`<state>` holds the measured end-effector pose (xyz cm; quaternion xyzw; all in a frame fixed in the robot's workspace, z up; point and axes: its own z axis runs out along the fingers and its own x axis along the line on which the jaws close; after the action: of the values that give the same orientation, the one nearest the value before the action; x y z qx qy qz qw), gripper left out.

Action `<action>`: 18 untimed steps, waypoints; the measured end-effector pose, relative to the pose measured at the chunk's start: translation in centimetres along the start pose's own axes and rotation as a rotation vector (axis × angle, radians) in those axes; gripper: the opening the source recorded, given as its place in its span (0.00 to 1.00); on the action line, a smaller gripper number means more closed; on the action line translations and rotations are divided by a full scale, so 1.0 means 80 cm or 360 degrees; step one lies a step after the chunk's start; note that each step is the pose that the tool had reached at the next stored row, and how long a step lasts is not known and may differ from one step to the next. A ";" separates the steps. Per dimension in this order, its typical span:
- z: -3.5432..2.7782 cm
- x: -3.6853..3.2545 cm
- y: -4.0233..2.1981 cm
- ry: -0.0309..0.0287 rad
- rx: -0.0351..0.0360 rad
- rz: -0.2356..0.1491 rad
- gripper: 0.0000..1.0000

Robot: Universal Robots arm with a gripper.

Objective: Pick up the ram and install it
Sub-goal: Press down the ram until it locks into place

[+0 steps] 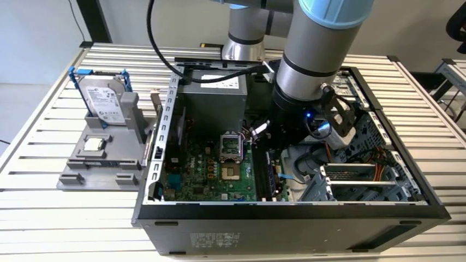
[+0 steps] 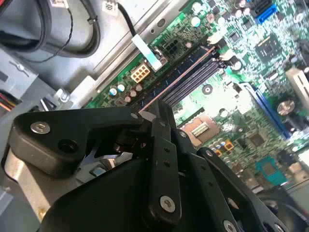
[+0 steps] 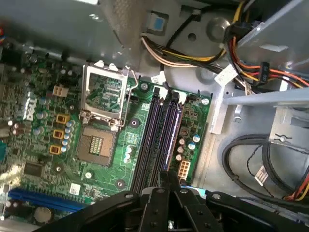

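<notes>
Where the arm reaches down into the open computer case [image 1: 291,210], the gripper [image 3: 167,186] is drawn narrow. It seems to be shut and empty, just above one end of the ram in its memory slot [image 3: 153,137]. The stick is likely light, stiff and fragile, best held by its long edges, clear of the chips.

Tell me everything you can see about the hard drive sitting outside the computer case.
The hard drive is a flat silver box, metal by its look, with a pale label over most of its face and blue rails along its two long sides. It stands on end, leaning back a little, in a grey stand on the slatted table. It is at the exterior view's left, outside the open computer case. Nothing but the stand seems to touch it.
</notes>
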<state>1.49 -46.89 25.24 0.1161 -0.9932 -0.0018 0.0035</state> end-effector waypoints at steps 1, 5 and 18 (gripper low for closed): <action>0.0000 0.0000 0.0001 0.00004 0.0001 -0.0087 0.00; 0.0000 -0.0001 0.0002 0.00009 0.0001 -0.0180 0.00; 0.0000 -0.0002 0.0010 0.00015 0.0003 -0.0404 0.00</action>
<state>1.48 -46.81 25.24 0.2411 -0.9705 -0.0014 0.0036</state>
